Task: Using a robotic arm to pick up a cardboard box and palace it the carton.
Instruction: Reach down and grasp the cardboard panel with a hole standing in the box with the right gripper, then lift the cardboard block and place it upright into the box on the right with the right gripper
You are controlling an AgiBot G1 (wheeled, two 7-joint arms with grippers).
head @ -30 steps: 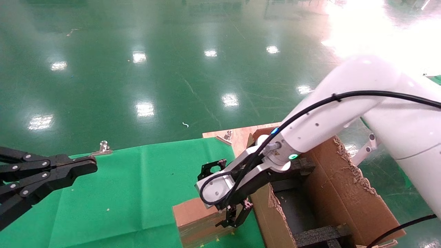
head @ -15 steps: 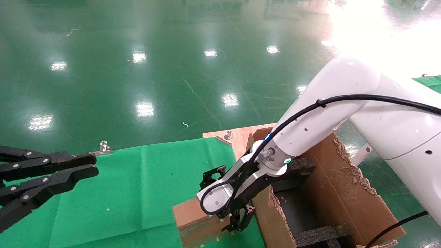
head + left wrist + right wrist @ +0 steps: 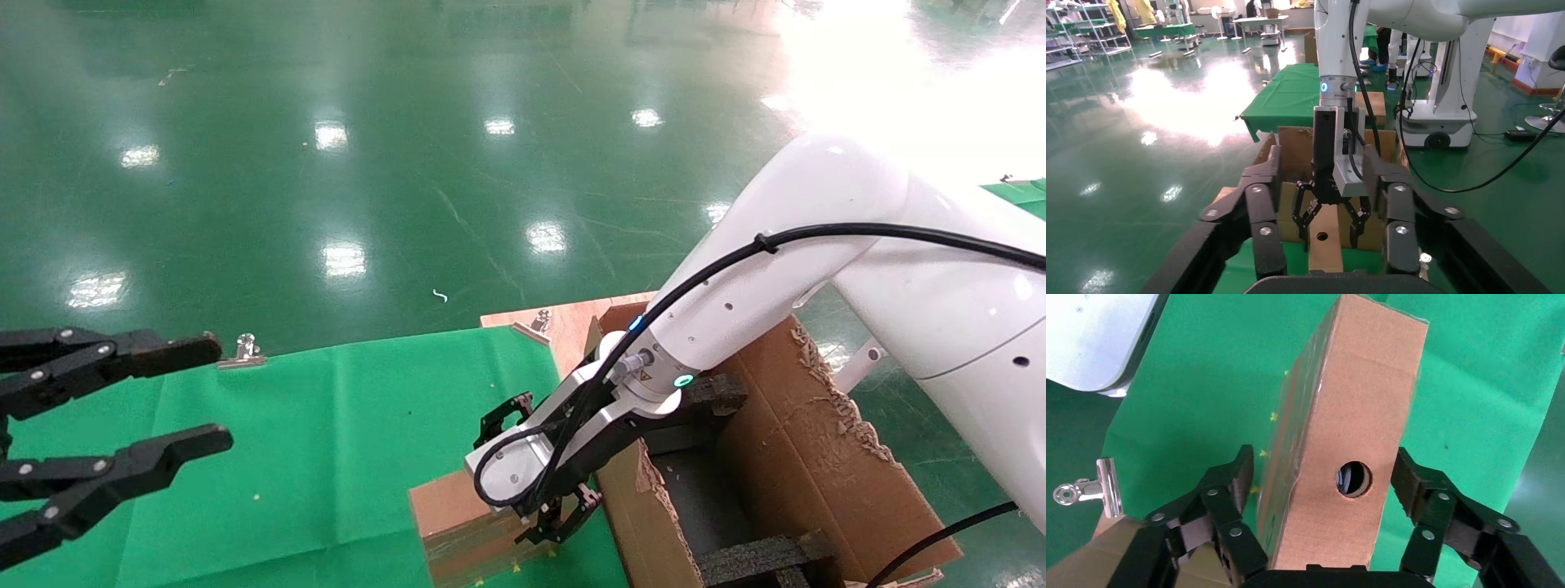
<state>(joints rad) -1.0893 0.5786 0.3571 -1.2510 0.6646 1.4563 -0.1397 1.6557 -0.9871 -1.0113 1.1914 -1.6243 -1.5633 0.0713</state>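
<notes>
Right end effector (image 3: 546, 523) at lower centre straddles the small brown cardboard box (image 3: 1340, 447), fingers spread, not touching; left end effector (image 3: 208, 396) gapes empty, lower left.

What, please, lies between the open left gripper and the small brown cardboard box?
In the head view, only bare green cloth lies between the left gripper and the small brown cardboard box.

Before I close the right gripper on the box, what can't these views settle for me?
- Head view: the right gripper hides the cardboard box where its fingers reach; the bottom edge cuts the box off.
- Right wrist view: finger looks apart from the box; touching cannot be told.
- Carton floor: hidden by its walls and black foam.
</notes>
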